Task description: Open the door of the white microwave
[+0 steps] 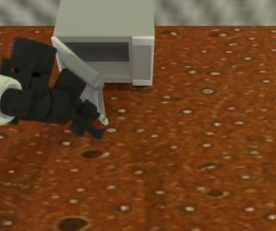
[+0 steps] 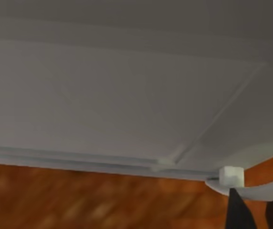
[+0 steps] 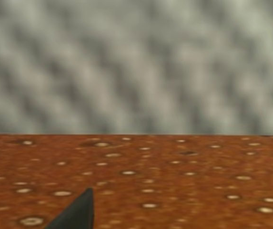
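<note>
The white microwave [image 1: 109, 19] stands at the back of the table, left of centre. Its door [image 1: 75, 60] is swung out toward the front left, and the dim grey cavity [image 1: 99, 53] shows behind it. My left gripper [image 1: 93, 122] is at the door's free edge, shut on the slim handle bar [image 2: 255, 188]. In the left wrist view the door's face [image 2: 126, 95] fills most of the picture, with the dark fingers [image 2: 238, 214] just under the handle. My right gripper [image 3: 79, 212] is outside the top view; its wrist view shows only a dark corner of it over bare table.
The narrow grey control panel [image 1: 142, 60] is on the microwave's right side. The brown speckled table [image 1: 200, 159] stretches to the front and right. A grey wall [image 3: 136, 67] rises behind the table's far edge.
</note>
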Robot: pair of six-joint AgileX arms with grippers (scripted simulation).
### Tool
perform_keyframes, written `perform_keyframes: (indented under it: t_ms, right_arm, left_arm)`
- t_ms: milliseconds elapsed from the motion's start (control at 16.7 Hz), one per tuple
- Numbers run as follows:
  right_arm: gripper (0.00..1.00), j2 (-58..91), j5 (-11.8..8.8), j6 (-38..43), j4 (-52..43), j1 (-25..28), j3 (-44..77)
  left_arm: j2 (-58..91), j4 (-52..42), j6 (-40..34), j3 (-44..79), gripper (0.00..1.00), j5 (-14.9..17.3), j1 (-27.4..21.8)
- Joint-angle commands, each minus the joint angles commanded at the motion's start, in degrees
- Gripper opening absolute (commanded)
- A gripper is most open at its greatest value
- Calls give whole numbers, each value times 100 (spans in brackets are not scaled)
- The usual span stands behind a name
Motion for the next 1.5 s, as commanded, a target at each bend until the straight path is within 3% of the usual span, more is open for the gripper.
perform_keyframes:
  t_ms: [1260, 1500]
  right_arm:
    - [100, 0, 0, 0, 0, 0, 0]
    - [100, 0, 0, 0, 0, 0, 0]
  left_arm:
    - [0, 0, 0, 0, 0, 0, 0]
    - [-9, -56, 115, -22, 0, 115, 37]
